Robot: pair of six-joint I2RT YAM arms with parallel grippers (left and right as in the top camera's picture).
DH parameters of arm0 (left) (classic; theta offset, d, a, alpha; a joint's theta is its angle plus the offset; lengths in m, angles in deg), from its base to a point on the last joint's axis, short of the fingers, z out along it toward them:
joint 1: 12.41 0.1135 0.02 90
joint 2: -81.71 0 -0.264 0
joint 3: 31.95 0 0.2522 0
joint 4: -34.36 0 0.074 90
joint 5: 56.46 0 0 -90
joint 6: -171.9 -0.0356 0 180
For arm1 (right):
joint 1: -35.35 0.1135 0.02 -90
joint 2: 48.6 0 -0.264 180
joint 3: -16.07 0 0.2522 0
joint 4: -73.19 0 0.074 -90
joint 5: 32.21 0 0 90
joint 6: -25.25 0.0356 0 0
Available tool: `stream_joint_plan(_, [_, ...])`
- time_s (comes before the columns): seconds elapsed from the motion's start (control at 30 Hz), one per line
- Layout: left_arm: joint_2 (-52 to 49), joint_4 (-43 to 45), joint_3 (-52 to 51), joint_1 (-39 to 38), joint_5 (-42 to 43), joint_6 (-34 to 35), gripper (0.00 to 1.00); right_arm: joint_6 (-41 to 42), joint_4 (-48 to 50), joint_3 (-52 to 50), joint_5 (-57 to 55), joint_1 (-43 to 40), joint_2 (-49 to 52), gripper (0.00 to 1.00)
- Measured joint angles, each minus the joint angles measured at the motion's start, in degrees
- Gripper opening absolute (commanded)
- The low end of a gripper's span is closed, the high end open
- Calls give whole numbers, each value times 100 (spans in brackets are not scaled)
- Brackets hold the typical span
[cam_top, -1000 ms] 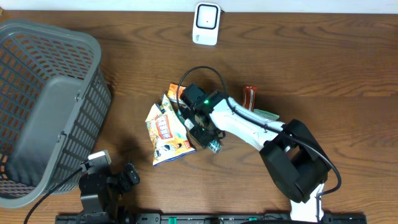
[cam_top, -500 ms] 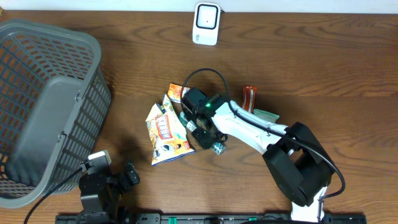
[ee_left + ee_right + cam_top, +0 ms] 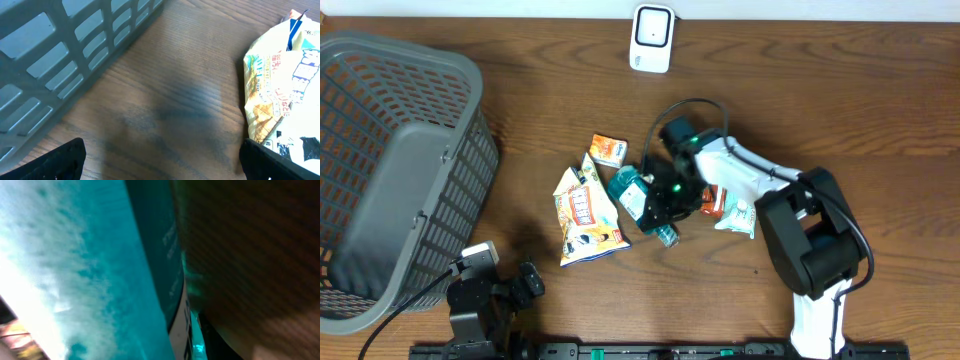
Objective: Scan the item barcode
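The right gripper point(image 3: 665, 205) sits low over the middle of the table point(image 3: 840, 110), on top of a teal bottle point(image 3: 626, 187) that lies on its side. One end of the bottle pokes out up and to the left of the fingers, and the other end pokes out just below them. The overhead view hides the fingertips under the wrist, but the fingers seem to be pinched narrowly on the bottle. In the right wrist view its teal surface fills much of the left side of the picture, with dark wood grain to the right.

The white scanner point(image 3: 652, 38) stands at the far edge of the table, well apart from the bottle. A yellow snack bag point(image 3: 585, 215) lies flat just left of the bottle. A small orange box point(image 3: 608, 150) rests near the bag's upper corner. On the other side of the right gripper, a red packet point(image 3: 710, 203) and a pale green packet point(image 3: 738, 217) lie beside each other, partly under the arm.

The left gripper point(image 3: 160, 160) is parked at the near left edge of the table, holding nothing. Its fingers are spread wide, one dark tip in each lower corner of the left wrist view. That view looks across bare wood toward the snack bag, with the slotted wall of the grey basket point(image 3: 470, 170) to its upper left.
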Motion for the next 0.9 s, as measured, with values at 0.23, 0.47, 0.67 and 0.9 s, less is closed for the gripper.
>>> stream_joint_plan(0.23, [0, 0, 0, 0, 0, -2, 98, -404, 155, -81, 907, -334, 162, 1])
stream_joint_plan(0.47, [0, 0, 0, 0, 0, -2, 98, -1106, 116, -103, 2129, -450, 205, 1])
stream_joint_plan(0.67, [0, 0, 0, 0, 0, 0, 98, -1539, -332, -103, 2455, -452, 199, 1])
stream_joint_plan(0.9, [0, 0, 0, 0, 2, 0, 98, -1888, -809, -114, 2264, -452, -210, 1])
